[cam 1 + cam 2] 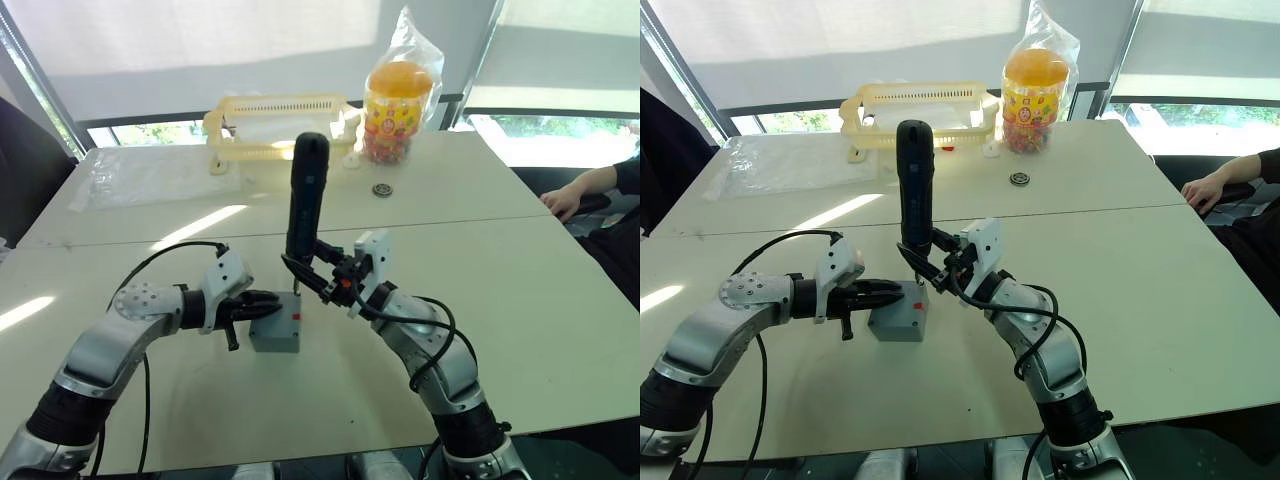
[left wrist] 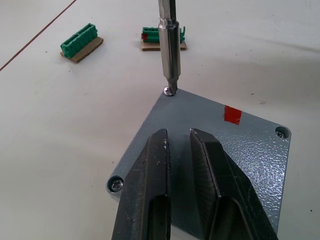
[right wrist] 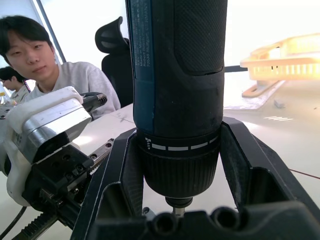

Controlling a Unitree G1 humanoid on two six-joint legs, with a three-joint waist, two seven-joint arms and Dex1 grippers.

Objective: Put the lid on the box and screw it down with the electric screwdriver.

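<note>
The grey box point(image 1: 276, 337) stands on the table between my arms, with the lid point(image 2: 245, 150) lying flat on top of it; the lid bears a small red mark. My left gripper point(image 1: 262, 302) is shut, and its fingers point(image 2: 152, 170) rest flat on the lid. The electric screwdriver point(image 1: 306, 195) stands upright in my right gripper point(image 1: 318, 268), which is shut on its lower body. In the left wrist view its metal bit point(image 2: 169, 45) sits on a screw point(image 2: 169, 91) at one lid corner. Screws also show at two other corners.
A yellow slotted basket point(image 1: 280, 118), a bagged snack jar point(image 1: 398, 100), a clear plastic sheet point(image 1: 150, 175) and a small round part point(image 1: 382, 189) lie at the back. Two green connectors point(image 2: 80, 41) sit near the box. A person's hand point(image 1: 565, 200) rests at the right edge.
</note>
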